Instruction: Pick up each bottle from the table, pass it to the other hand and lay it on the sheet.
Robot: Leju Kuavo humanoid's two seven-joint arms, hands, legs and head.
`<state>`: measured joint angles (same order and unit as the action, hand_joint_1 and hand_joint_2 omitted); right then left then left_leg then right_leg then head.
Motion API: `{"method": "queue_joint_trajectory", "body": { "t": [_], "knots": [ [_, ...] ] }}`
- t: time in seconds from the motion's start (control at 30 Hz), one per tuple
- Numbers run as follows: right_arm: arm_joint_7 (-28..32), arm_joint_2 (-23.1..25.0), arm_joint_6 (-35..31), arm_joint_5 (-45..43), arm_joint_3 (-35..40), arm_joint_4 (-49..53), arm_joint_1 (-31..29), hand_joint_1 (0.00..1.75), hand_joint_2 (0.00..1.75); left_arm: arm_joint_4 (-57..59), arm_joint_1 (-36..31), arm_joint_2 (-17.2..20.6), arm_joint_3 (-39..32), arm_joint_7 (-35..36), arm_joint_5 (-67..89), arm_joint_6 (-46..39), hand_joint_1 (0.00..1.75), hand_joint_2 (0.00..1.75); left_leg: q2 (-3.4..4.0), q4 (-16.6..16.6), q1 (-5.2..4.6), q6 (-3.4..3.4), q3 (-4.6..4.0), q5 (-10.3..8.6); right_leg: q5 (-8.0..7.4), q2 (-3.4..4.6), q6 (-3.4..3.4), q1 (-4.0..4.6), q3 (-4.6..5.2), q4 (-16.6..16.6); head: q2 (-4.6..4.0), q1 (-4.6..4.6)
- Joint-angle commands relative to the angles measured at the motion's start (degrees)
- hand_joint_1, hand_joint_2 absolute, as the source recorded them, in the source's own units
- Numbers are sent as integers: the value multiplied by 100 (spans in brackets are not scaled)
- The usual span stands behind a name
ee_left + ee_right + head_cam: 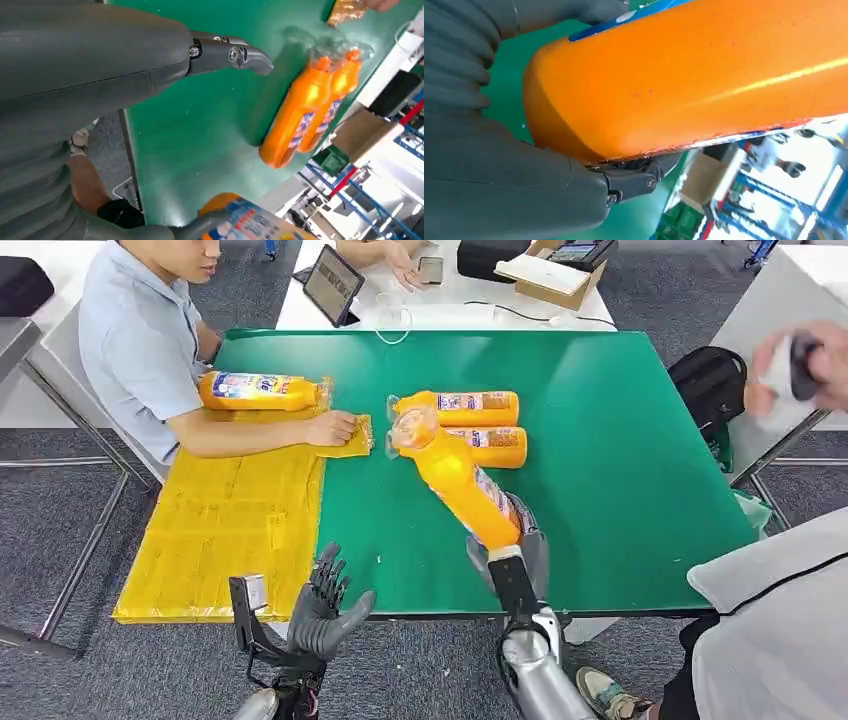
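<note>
The right robot hand [512, 540] grips the base of a tilted orange plastic bottle [455, 475] above the green bench [620, 470], while the left robot hand [322, 605] hangs spread and empty, its wrist view catching two more orange bottles [305, 115] lying side by side.

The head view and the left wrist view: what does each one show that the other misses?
Head view alone: a fourth bottle on the yellow sheet, and the right hand gripping the held bottle near its base.

Left wrist view alone: a close look at the left hand's fingers, apart and holding nothing.

Both: the green table, the two bottles lying on it, the held bottle, the left hand and a person's hand.
</note>
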<state>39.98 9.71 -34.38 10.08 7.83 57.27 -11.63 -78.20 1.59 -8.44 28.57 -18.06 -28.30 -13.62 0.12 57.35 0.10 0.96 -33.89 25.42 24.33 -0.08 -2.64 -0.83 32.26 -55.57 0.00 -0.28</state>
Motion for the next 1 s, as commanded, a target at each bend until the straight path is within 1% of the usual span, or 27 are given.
{"method": "queue_joint_trajectory", "body": {
  "t": [0.03,0.07,0.1,0.17,0.2,0.3,0.4,0.43,0.47,0.53,0.57,0.63,0.67,0.77,0.83,0.87,1.0],
  "knots": [
    [2,84,-101,-186,544,528,126,175,175,-56,-110,451,457,-119,116,96,0,175,3,-1,2,-5,4,1,1,3,7,2,-1,-1,0,0],
    [2,84,-101,-186,544,528,126,175,175,-56,-110,451,457,-119,116,96,0,175,4,-3,3,-8,14,3,3,5,12,3,-9,-1,0,0],
    [2,60,33,-206,657,404,86,175,175,-152,-85,521,537,-210,132,321,0,175,4,-3,2,-5,8,1,1,5,8,3,-4,0,0,0],
    [-89,58,422,29,1131,-109,-72,175,175,-405,24,618,622,-362,181,760,0,175,6,-3,4,-7,11,3,1,7,11,5,-6,1,0,0],
    [-42,140,494,109,1294,-325,-122,175,175,-487,59,613,624,-424,265,808,0,175,13,-4,4,-6,13,3,0,14,9,4,-7,2,0,0],
    [2,324,542,566,2073,-791,-209,175,175,-452,-22,481,540,-382,319,782,0,175,28,-5,6,-8,18,8,0,30,11,7,-11,2,0,2],
    [1,606,668,592,2815,-1456,-361,175,175,-328,-211,297,395,-469,387,615,0,175,16,-6,7,-9,16,4,1,17,12,7,-10,1,0,2],
    [2,647,668,590,2912,-1593,-405,175,175,-324,-237,286,397,-469,387,616,0,175,10,-4,8,-7,9,2,0,10,10,8,-6,2,0,2],
    [2,740,683,549,3047,-1867,-478,175,175,-303,-275,253,389,-450,375,571,0,175,17,-5,12,-11,22,6,4,17,17,12,-15,1,0,0],
    [2,817,766,478,3216,-2147,-574,175,175,-284,-291,210,377,-372,259,571,0,175,5,-5,9,-6,8,0,2,6,10,7,-4,0,0,0],
    [-2,837,850,454,3271,-2229,-603,175,175,-279,-304,213,395,-351,220,593,0,175,16,-2,14,-8,17,5,3,16,15,12,-9,0,0,0],
    [-67,875,913,429,3340,-2399,-678,175,175,-266,-318,208,408,-293,125,621,0,175,3,-5,11,-4,5,-1,2,3,9,8,-3,1,0,0],
    [-86,887,881,454,3377,-2440,-700,175,175,-268,-332,212,420,-274,94,631,0,175,8,-6,13,-6,16,2,3,9,12,10,-10,3,0,-2],
    [-92,945,872,507,3549,-2550,-808,175,175,-143,-458,132,370,-129,-121,468,0,175,-9,-3,13,-6,12,1,8,-9,13,9,-12,2,0,2],
    [-130,945,934,509,3650,-2568,-817,175,175,-143,-487,95,306,-228,-160,297,0,175,-8,-2,8,-5,7,-1,6,-9,10,5,-6,0,0,0],
    [-192,922,935,580,3810,-2611,-812,175,175,-207,-492,47,234,-446,-112,-38,0,175,-13,0,9,-7,11,1,10,-14,14,7,-12,-1,0,2],
    [-206,890,1034,565,3940,-2667,-776,175,175,-334,-478,53,156,-454,-234,-169,0,175,-18,-1,10,-8,11,1,10,-18,13,8,-13,1,0,2]
  ]
}}
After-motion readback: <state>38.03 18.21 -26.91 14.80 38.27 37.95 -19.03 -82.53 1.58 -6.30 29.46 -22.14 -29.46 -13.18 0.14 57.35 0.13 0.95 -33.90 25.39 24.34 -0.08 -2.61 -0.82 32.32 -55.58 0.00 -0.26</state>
